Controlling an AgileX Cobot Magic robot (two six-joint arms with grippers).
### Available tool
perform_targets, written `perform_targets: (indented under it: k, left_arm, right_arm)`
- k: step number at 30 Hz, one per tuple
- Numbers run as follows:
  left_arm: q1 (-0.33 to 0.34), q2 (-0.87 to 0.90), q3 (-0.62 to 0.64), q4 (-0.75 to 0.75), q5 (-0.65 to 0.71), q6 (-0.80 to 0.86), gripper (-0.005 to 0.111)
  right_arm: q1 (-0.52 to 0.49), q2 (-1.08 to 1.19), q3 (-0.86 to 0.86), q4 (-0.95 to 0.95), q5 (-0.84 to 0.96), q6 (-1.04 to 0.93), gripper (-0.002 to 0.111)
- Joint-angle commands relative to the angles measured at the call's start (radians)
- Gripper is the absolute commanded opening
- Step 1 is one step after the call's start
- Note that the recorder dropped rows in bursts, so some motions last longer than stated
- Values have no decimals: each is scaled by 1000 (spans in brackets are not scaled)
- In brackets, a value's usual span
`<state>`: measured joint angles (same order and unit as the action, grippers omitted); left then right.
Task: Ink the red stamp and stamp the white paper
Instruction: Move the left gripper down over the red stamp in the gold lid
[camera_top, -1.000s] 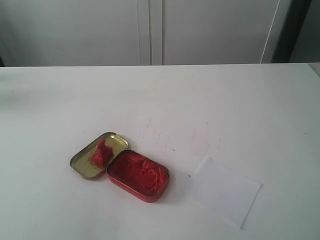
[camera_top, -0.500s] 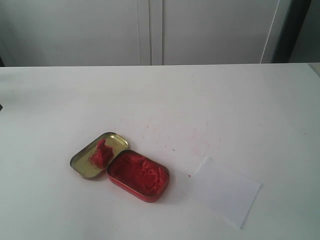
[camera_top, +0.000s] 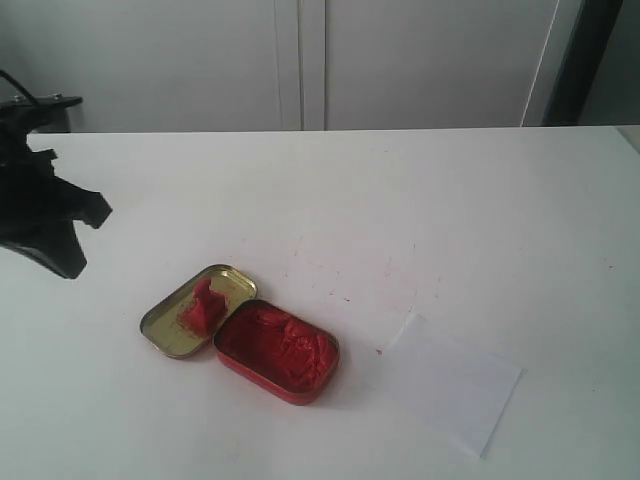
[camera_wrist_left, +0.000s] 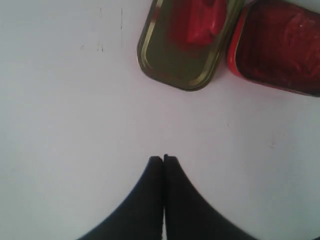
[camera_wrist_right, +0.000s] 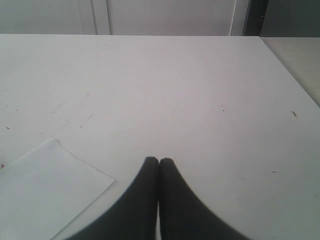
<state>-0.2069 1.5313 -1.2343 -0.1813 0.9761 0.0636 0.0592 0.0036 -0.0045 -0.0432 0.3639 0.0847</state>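
The red stamp (camera_top: 203, 305) lies inside the open gold lid (camera_top: 170, 330), beside the red tin of ink paste (camera_top: 277, 350). The left wrist view shows the same stamp (camera_wrist_left: 202, 22) in the lid (camera_wrist_left: 175, 60), with the ink tin (camera_wrist_left: 280, 47) next to it. My left gripper (camera_top: 68, 262) hangs shut and empty at the table's left side, well short of the lid; its tips (camera_wrist_left: 163, 158) touch. The white paper (camera_top: 450, 383) lies flat to the right of the tin, no imprint visible. My right gripper (camera_wrist_right: 159, 161) is shut and empty beside the paper (camera_wrist_right: 45, 190); it is outside the exterior view.
The white tabletop (camera_top: 450, 200) carries faint red smudges (camera_top: 390, 275) behind the tin and paper. Its right edge (camera_wrist_right: 292, 75) shows in the right wrist view. White cabinet doors (camera_top: 300, 60) stand behind the table.
The left arm has come into the exterior view from the left edge; half a second ago only a sliver showed. The tin, lid, stamp and paper have not moved.
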Motion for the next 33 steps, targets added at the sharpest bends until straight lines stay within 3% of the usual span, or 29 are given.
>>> perform_targets:
  k: [1,17,25,33]
  left_arm:
    - [-71,43,-63,30,-8,-69,0]
    - [-247,247,-316,104,79,-140,0]
    - [-283,350,-412,137,131,-141,0]
    - [-285,405,-430,194,129,-125,0]
  right_arm:
    - [1,-4,4,-6,-14,0,0]
    - [1,-4,4,-6,-14,0,0]
    - [1,-4,4,-6,-14,0,0]
    - [1,-4,4,-6,-14,0,0]
